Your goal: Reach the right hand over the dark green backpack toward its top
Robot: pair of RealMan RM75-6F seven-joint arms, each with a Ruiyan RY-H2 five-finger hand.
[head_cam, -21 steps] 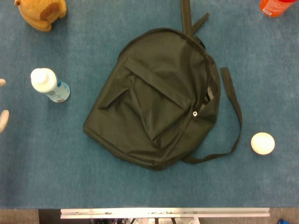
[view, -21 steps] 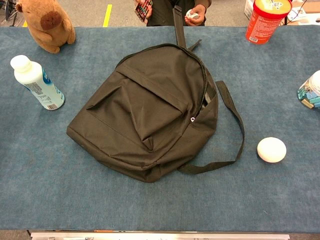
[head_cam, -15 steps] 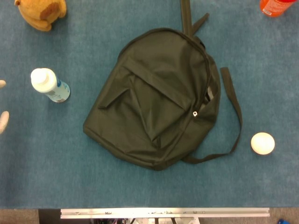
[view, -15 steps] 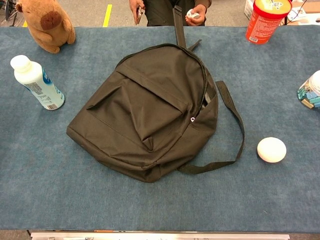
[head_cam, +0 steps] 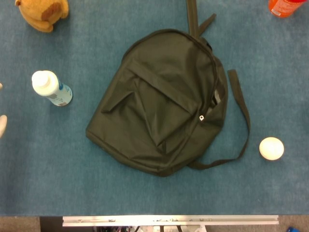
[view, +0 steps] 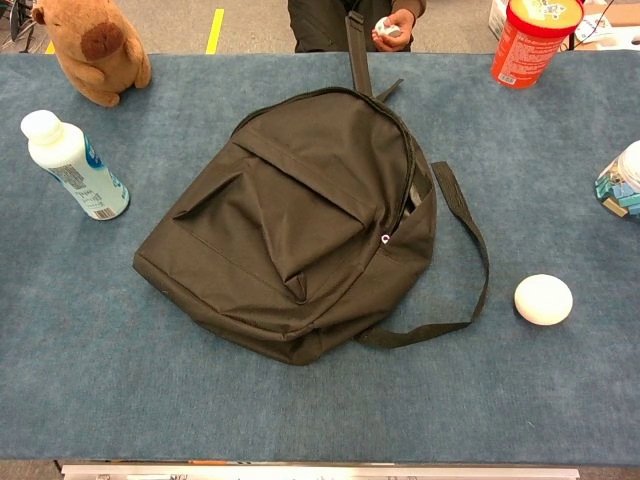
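We see the dark green backpack (head_cam: 161,104) lying flat mid-table, straps trailing to the far edge & right. Only fingertips (head_cam: 2,124) of the left hand (head_cam: 2,121) show at the view's left edge; can't tell its grip. Right hand isn't visible.

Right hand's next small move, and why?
Probably bring it in from the right, above the white ball, toward the backpack. The right hand shows in neither view, and the backpack's top at the far side lies untouched.
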